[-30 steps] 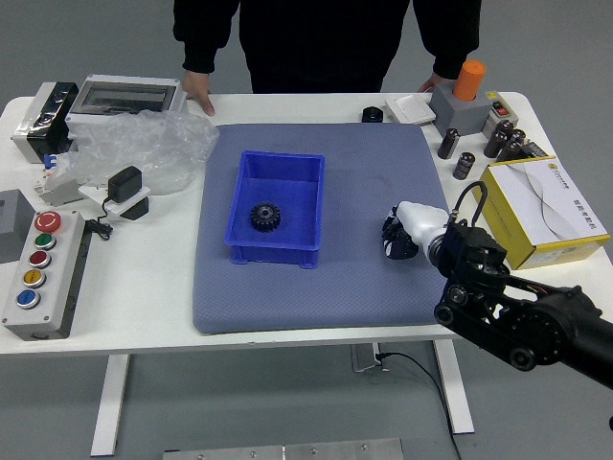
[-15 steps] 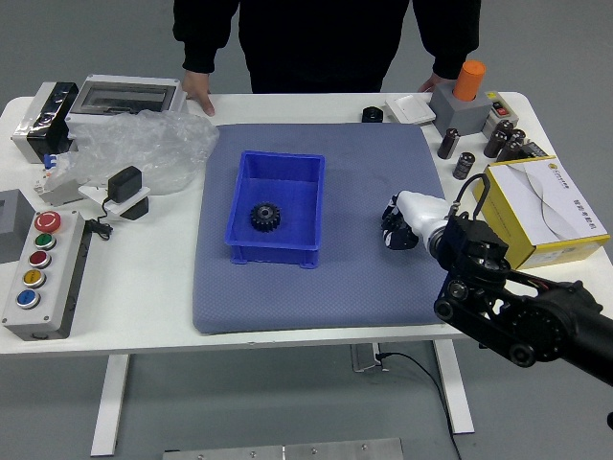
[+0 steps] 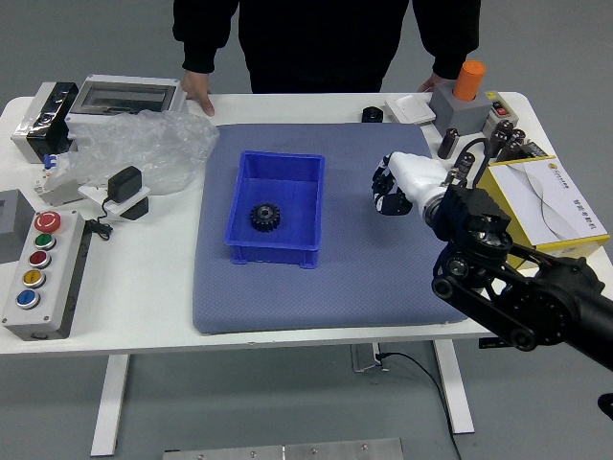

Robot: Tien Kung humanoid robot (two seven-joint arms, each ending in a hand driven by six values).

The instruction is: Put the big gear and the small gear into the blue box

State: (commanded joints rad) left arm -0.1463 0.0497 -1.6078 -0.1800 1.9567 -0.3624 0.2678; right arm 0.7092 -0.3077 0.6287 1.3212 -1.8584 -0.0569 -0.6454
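Right hand (image 3: pixel 412 182): clenched or released, cannot be told. A dark gear (image 3: pixel 265 218) lies in the blue box (image 3: pixel 292 182) to its left; to its right, a yellow carton (image 3: pixel 565 213) bears illegibly small print.

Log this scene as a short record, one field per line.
Container: blue box on the mat
In the container: one dark gear, in the nearer half
Second gear: not clearly visible
Right hand: over the mat, right of the box; grasp cannot be told
Left hand: out of view
Person: both hands at the table's far edge
Left side: button panel, clear plastic
Right side: yellow-and-white carton
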